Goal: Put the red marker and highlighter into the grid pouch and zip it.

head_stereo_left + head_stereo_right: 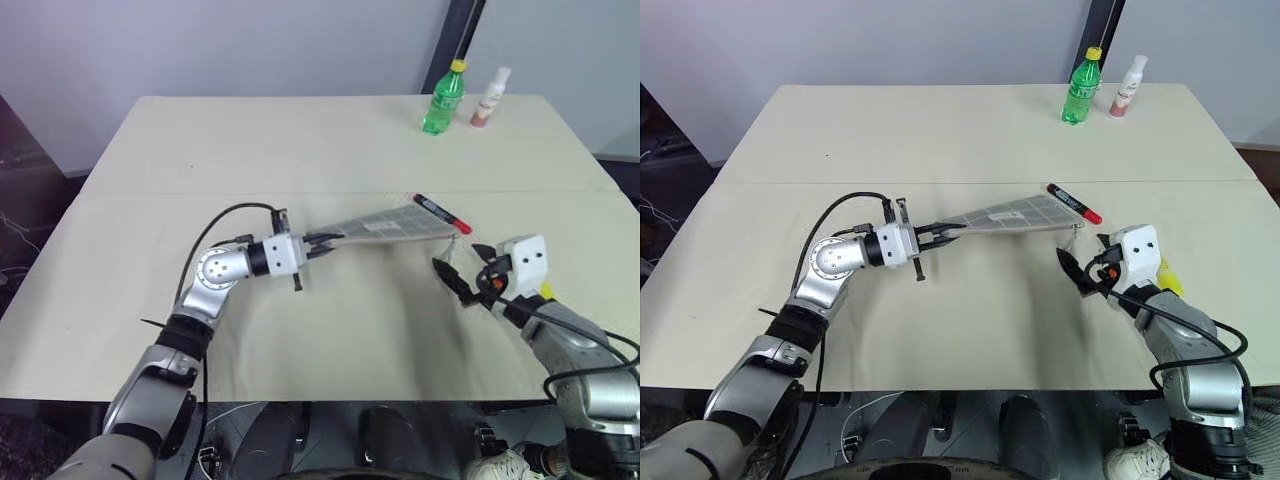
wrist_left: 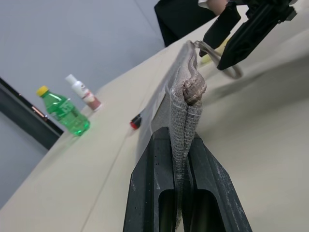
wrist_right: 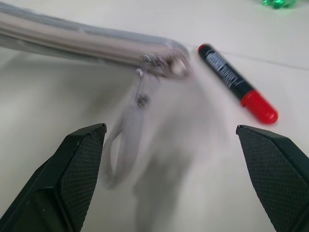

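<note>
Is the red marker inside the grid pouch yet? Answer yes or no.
No, the red marker lies on the table beside the grid pouch.

Red marker (image 1: 441, 212) just behind grid pouch (image 1: 385, 226)

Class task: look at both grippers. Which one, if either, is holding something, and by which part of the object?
The left gripper is shut on the grid pouch, pinching one short end edge. The right gripper is open and holds nothing.
</note>
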